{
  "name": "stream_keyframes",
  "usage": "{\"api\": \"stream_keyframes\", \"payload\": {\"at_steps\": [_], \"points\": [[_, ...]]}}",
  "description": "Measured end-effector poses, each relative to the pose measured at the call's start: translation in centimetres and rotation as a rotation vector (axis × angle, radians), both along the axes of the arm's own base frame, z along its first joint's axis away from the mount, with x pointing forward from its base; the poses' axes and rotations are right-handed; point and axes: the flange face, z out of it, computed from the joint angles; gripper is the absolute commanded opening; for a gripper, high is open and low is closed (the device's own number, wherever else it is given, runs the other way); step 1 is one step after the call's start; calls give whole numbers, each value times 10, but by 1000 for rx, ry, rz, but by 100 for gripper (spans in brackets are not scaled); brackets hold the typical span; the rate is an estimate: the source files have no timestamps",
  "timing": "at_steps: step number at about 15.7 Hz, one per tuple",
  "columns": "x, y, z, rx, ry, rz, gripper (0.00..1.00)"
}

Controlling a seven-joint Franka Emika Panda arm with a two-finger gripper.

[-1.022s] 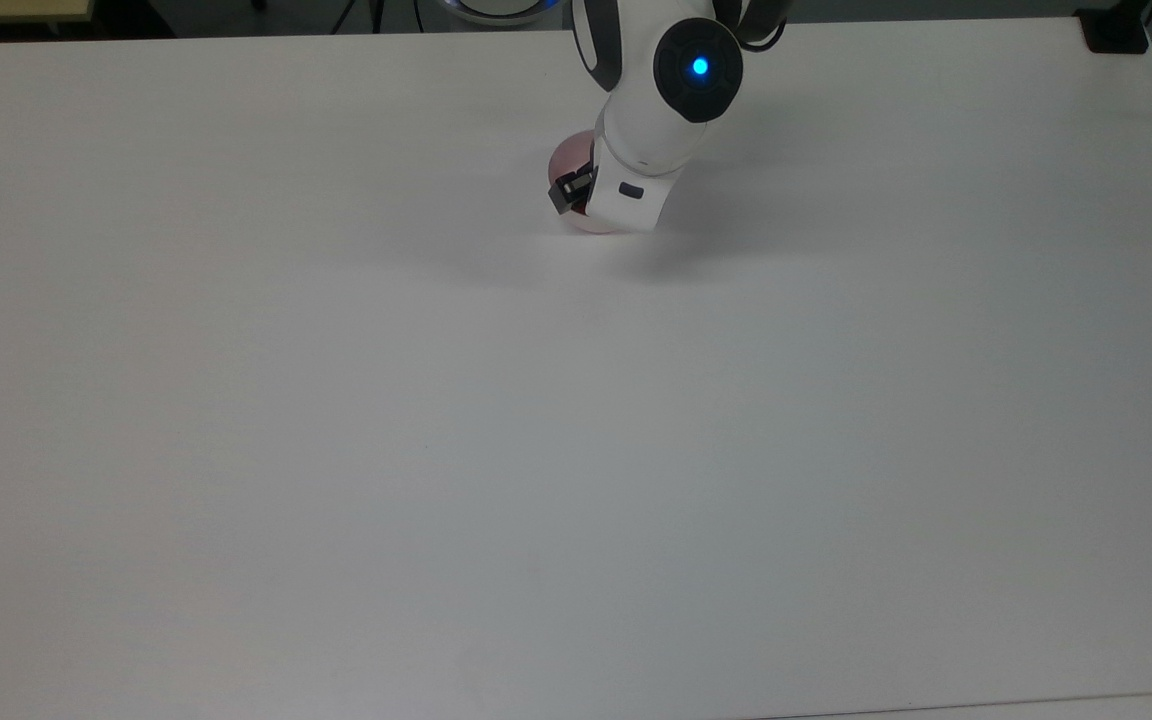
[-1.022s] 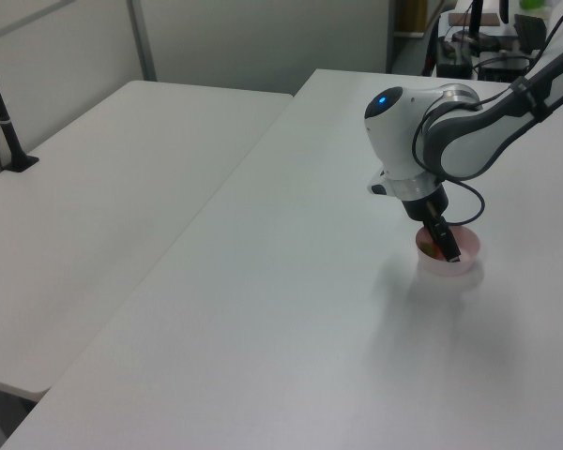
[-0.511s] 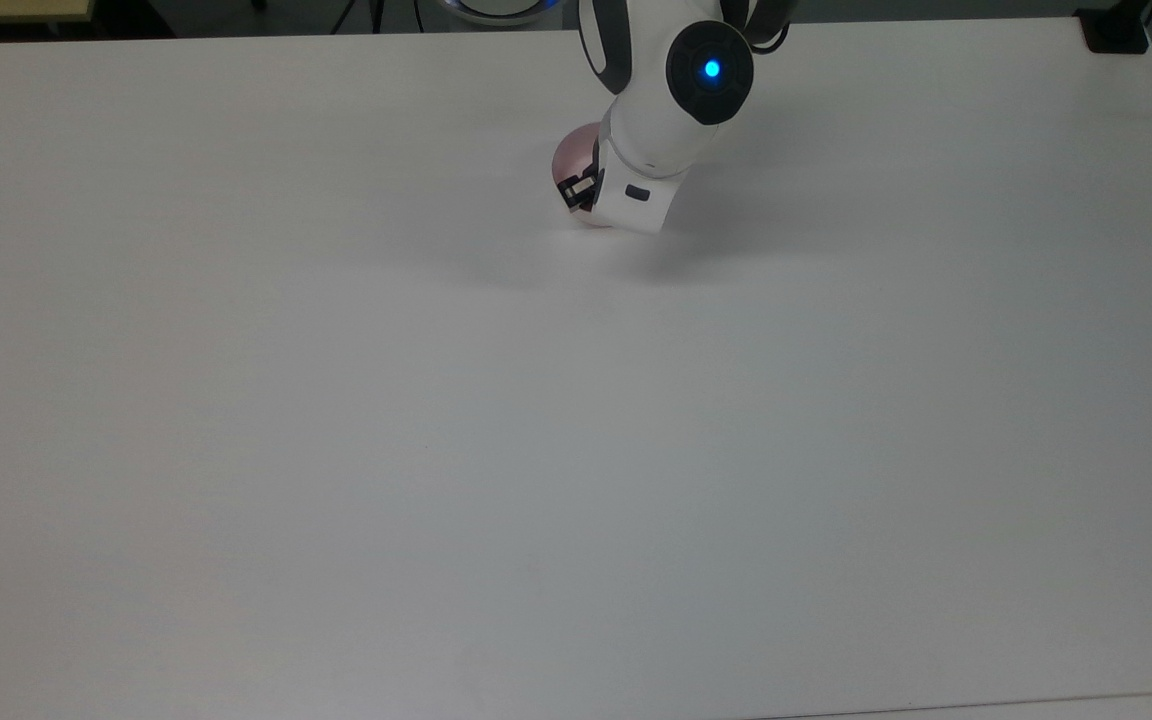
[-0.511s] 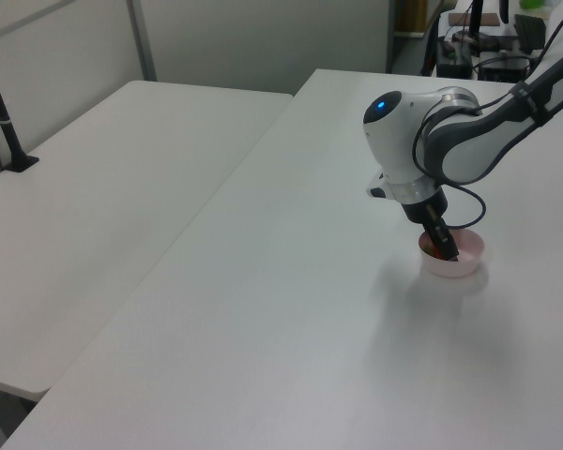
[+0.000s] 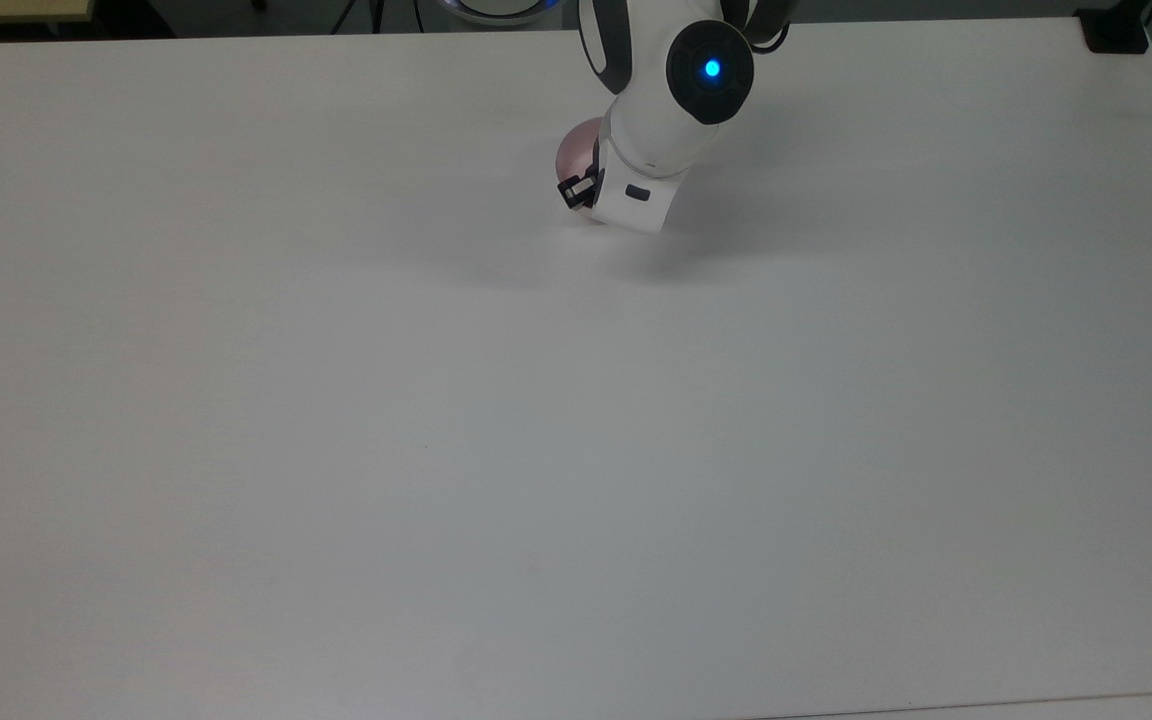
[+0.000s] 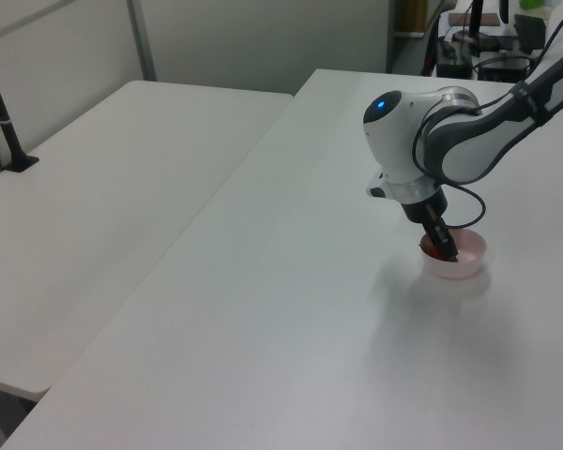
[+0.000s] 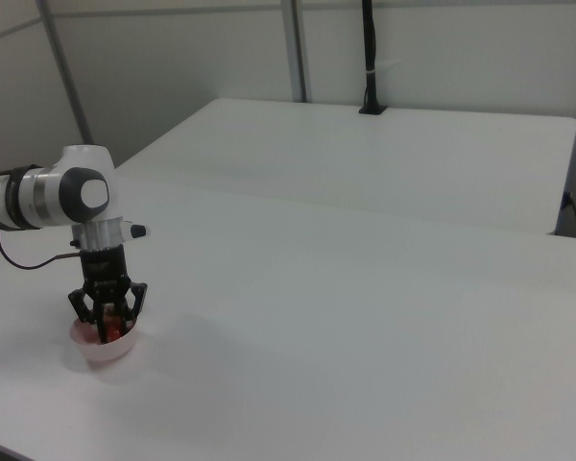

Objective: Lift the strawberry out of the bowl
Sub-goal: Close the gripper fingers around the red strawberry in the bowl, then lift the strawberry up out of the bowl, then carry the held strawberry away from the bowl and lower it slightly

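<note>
With the black two-finger gripper [image 7: 107, 322] lowered into the small pale pink plastic bowl [image 7: 104, 347], its jaws are seen on either side of the small red strawberry [image 7: 111, 330]; whether they already squeeze it cannot be told. If they do, a straight lift is now advised toward twelve o'clock, clear of the rim.

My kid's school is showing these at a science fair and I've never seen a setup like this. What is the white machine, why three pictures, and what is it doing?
The white machine is a robot arm ending in a two-finger gripper. The three pictures show one moment from three cameras: the top view looks down on the white table, while the left view and the right view look across it from the sides. On the table stands a small pink bowl. The gripper reaches down into the bowl, and in the right view its fingers sit on either side of a red strawberry inside. Whether they already squeeze it I cannot tell; the strawberry sits low in the bowl, not lifted.
</note>
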Motion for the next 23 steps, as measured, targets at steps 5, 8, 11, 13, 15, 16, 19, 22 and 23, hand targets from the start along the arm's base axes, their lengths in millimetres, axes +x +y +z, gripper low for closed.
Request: {"api": "stream_keyframes", "payload": {"at_steps": [5,8,11,13,15,16,19,22,23], "points": [[4,-1,11,8,-22,-4,40],[13,-10,42,9,-30,-24,40],[28,-39,95,21,-19,-42,40],[38,-63,130,52,-25,-64,40],[50,-89,153,79,-61,-105,40],[54,-102,158,84,-76,-126,40],[67,-138,151,84,-103,-179,40],[81,-184,127,80,-129,-223,40],[88,-196,117,77,-150,-234,41]]}}
